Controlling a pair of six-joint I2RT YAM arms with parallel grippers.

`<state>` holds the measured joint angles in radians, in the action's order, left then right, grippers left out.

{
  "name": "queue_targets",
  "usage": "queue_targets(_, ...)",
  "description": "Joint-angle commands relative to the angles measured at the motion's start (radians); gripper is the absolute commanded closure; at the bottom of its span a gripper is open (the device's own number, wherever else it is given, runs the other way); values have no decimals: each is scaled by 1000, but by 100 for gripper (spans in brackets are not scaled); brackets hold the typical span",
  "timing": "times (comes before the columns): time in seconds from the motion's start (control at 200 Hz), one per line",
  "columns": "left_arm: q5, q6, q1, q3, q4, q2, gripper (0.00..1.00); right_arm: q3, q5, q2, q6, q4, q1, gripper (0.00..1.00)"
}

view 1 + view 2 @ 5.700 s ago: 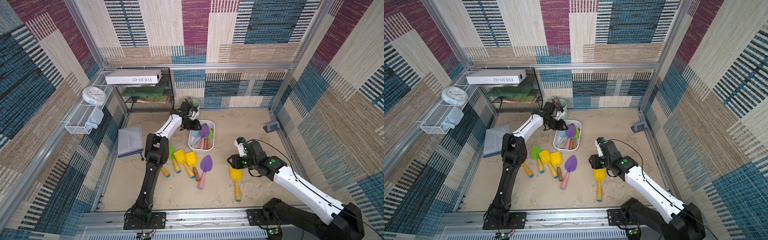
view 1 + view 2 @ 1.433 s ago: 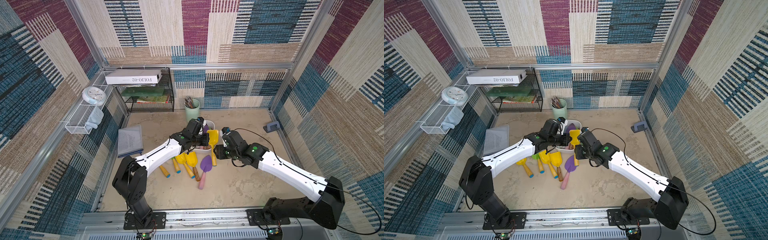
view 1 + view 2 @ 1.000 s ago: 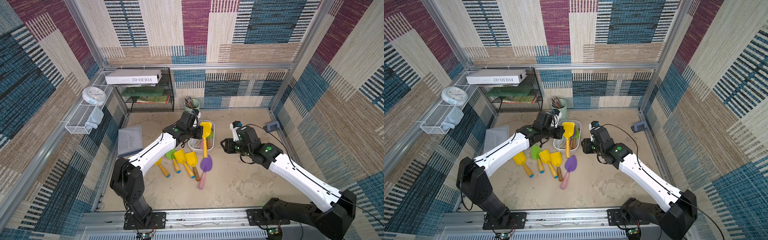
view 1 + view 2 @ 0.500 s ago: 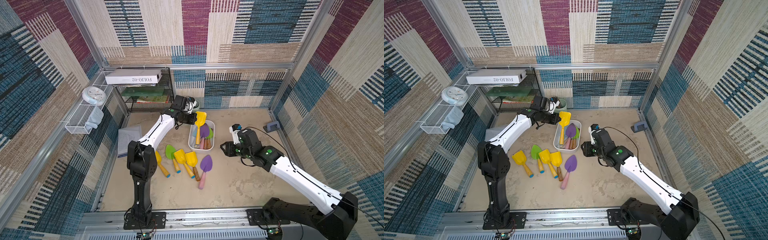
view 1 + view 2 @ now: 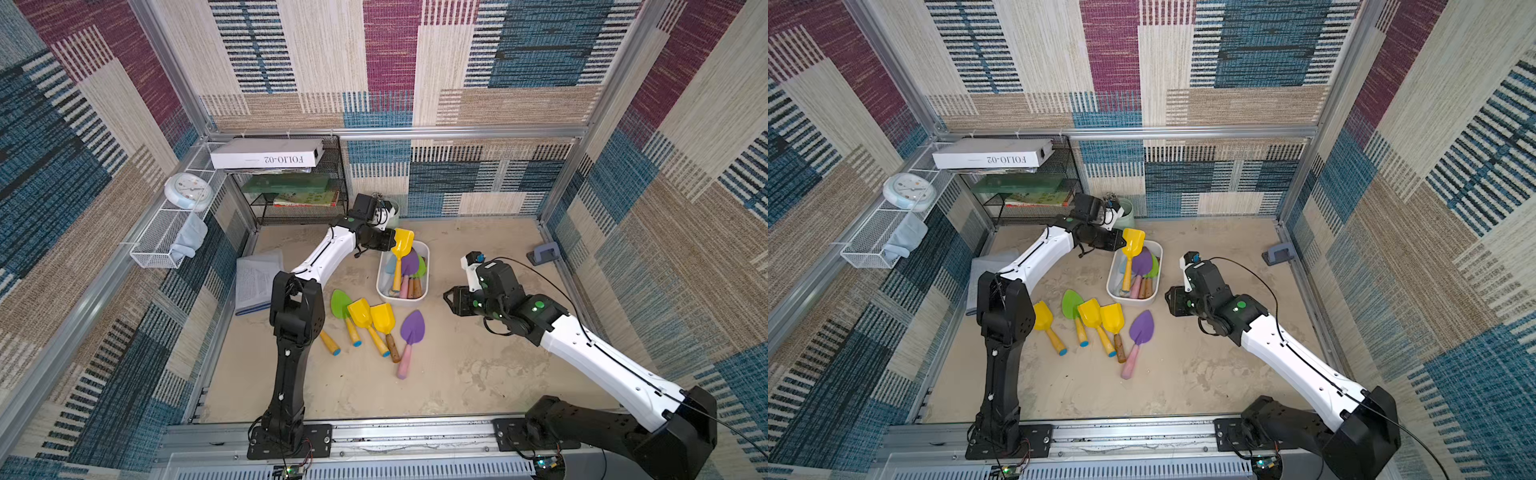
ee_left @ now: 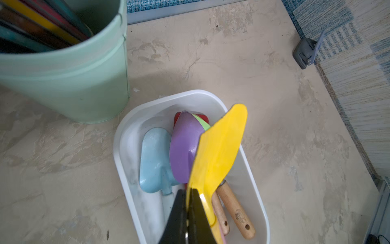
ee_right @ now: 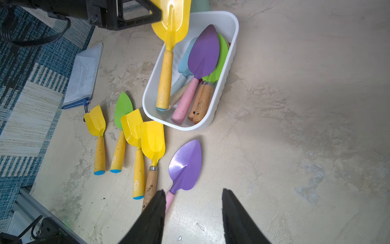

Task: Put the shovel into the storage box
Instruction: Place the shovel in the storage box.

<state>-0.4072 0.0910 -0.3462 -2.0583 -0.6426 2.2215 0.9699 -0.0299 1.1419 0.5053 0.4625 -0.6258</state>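
Our left gripper (image 6: 187, 190), jaws clamped on the blade edge of the yellow shovel (image 6: 219, 147), holds it over the storage box (image 6: 126, 131). We see its handle slanting down inside, running along the box's length beside the other shovels (image 6: 183, 147), so release looks like a straight drop. Farther off, our right gripper (image 7: 193, 191) hovers empty, jaws apart, off the box's near corner.

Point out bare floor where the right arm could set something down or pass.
Bare: wide stretch from the storage box to the small grey object by the wall; strip between the loose purple shovel and front rail. Crowded: loose shovels fanned beside the box; box itself packed, left gripper shut on a yellow shovel there.
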Motion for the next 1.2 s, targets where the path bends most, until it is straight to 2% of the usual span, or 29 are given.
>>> queue_targets(0.0, -14, 4, 6, -13, 18, 19, 100, -2, -2, 7, -9, -11, 1, 53)
queue_targets(0.476, -51, 16, 9, -54, 1, 109, 100, -7, 7, 28, -13, -21, 3, 53)
queue_targets(1.062, 15, 25, 9, -81, -102, 166, 100, -14, 21, 38, -22, -30, 5, 54)
queue_targets(1.197, 26, 32, 9, -98, -124, 180, 87, -17, 21, 32, -23, -29, 5, 53)
